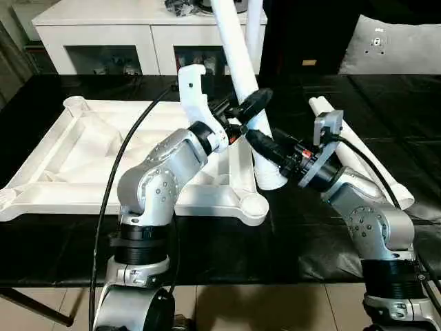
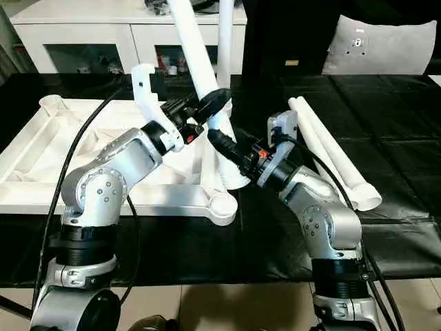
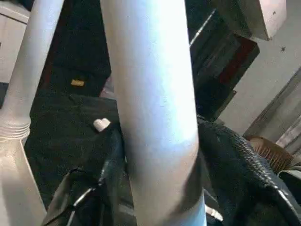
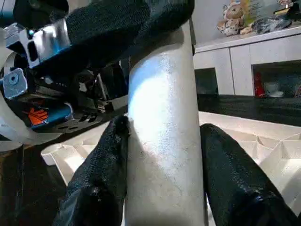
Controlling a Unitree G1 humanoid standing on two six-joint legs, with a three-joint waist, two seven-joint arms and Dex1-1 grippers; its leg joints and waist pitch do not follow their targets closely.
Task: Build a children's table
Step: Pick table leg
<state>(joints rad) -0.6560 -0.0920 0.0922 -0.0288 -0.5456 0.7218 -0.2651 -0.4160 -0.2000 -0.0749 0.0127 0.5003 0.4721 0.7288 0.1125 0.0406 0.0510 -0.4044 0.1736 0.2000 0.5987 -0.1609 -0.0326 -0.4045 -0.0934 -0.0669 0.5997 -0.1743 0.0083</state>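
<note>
Both of my grippers are clamped on one white table leg [image 1: 238, 65]. My right gripper [image 1: 256, 141] has its black fingers [image 4: 101, 174] pressed against either side of the tube low down, just above the flared end [image 1: 270, 176]; my left gripper [image 1: 249, 105] grips the same leg a little higher. That leg leans, its flared end sitting at the near right side of the upturned table top [image 1: 103, 162], beside the rounded corner socket [image 1: 252, 205], though I cannot tell whether it is seated in anything. A second leg [image 1: 255, 27] stands upright just behind it, at the top's far right corner.

On the black-covered work table [image 1: 386, 103], two more legs [image 2: 331, 148] lie side by side to my right, touching each other. My right forearm crosses in front of their near ends in the left eye view. The held leg's upper end is cut off by the frame. White cabinets [image 1: 103, 31] and a pale cushion [image 1: 393, 45] sit beyond the work table.
</note>
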